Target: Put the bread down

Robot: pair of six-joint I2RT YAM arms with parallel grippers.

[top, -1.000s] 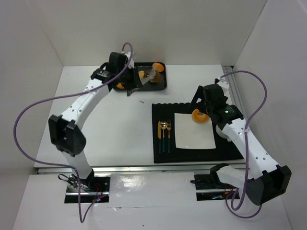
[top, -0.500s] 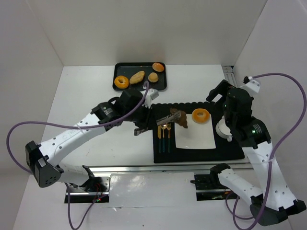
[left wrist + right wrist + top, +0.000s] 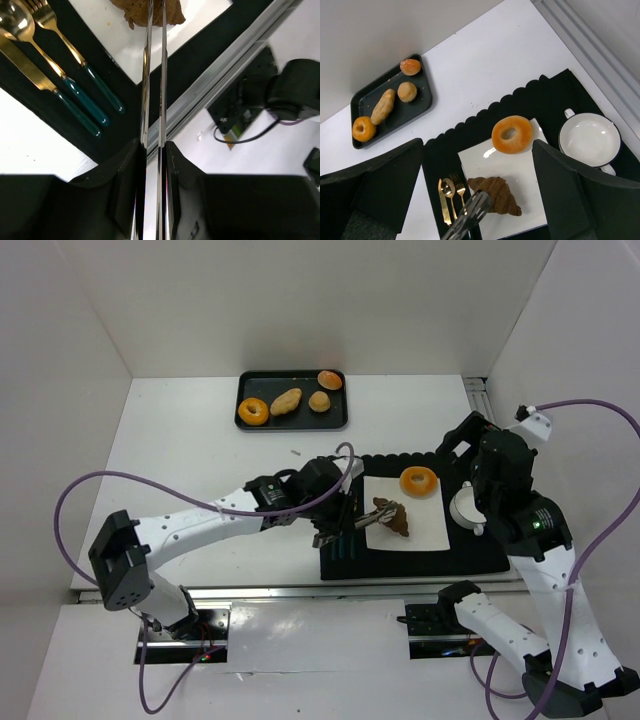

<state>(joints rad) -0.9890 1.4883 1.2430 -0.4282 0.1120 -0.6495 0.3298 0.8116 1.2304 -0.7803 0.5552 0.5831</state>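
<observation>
One white worktop (image 3: 200, 460) carries one black placemat (image 3: 480, 555) on the near right and one black tray (image 3: 300, 422) at the far side. One square plate (image 3: 425, 525) lies on the mat, with one white cup (image 3: 466, 506) just right of it.

The left claw (image 3: 338, 522) is clamped on the tongs (image 3: 365, 520), and the tongs pinch the croissant (image 3: 392, 519), which lies on the plate's near-left part. The right claw (image 3: 458, 436) hangs over the mat's far right with its fingers spread wide, holding nothing.

One ring doughnut (image 3: 418, 481) sits at the plate's far edge. The tray holds four pieces: a second doughnut (image 3: 252, 411), one long roll (image 3: 286, 401) and two round buns (image 3: 319, 401) (image 3: 329, 380). Left of the plate are three pieces of cutlery: knife (image 3: 441, 200), spoon (image 3: 448, 186) and fork (image 3: 457, 187).
</observation>
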